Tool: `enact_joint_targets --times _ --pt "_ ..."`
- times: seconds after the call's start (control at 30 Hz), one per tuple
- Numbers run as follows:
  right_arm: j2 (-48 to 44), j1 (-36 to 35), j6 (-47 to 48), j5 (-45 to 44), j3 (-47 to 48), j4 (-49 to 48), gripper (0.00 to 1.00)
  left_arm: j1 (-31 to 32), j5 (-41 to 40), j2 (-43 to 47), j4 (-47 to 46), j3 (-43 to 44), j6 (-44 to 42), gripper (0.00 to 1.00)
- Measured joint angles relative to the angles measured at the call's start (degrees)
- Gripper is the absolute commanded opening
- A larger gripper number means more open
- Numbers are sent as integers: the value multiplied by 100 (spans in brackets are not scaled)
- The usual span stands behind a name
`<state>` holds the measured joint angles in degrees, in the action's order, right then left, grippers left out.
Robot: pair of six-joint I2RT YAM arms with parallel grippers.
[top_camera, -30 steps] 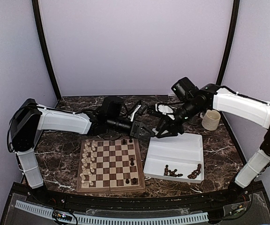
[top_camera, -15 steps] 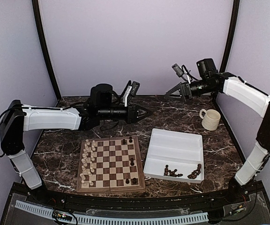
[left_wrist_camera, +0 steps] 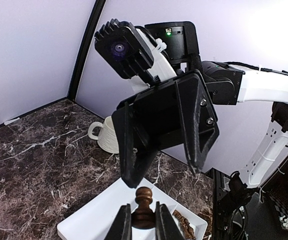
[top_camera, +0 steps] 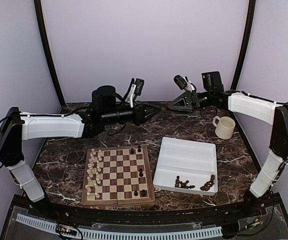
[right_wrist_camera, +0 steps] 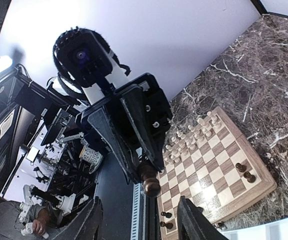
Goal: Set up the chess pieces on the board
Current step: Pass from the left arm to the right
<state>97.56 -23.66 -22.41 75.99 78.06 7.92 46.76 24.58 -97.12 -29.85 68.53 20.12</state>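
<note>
My left gripper (top_camera: pixel 155 109) is raised over the table's back edge, pointing right, shut on a dark brown pawn (left_wrist_camera: pixel 144 196). My right gripper (top_camera: pixel 170 106) faces it from the right, jaws open and empty, tips a short gap from the pawn (right_wrist_camera: pixel 151 185). Below lies the board (top_camera: pixel 85 176). Cream chess pieces (top_camera: pixel 93 170) fill its two left columns. A few dark ones (top_camera: pixel 141 173) stand on its right side. More dark pieces (top_camera: pixel 184 184) lie in the white tray.
The white tray (top_camera: pixel 186 159) sits right of the board, with its loose pieces along the near edge. A cream mug (top_camera: pixel 225 127) stands at the back right. Black poles and lilac walls close in the marble table.
Both arms have risen from low over the board's far edge to the back. The right gripper swung away, opened wide, then came back left facing the pawn with its jaws open.
</note>
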Motion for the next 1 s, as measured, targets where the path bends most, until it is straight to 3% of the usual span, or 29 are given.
enact_joint_targets --times 0.33,0.6,1.0 --pt "70 -96 -590 127 0 -588 43 0 2 -4 -181 0 9 12" --pt "131 -116 -905 166 -11 -922 29 0 72 -164 -319 28 103 11" --pt "210 -122 -1200 186 -42 -1226 34 0 127 -234 -420 79 133 12"
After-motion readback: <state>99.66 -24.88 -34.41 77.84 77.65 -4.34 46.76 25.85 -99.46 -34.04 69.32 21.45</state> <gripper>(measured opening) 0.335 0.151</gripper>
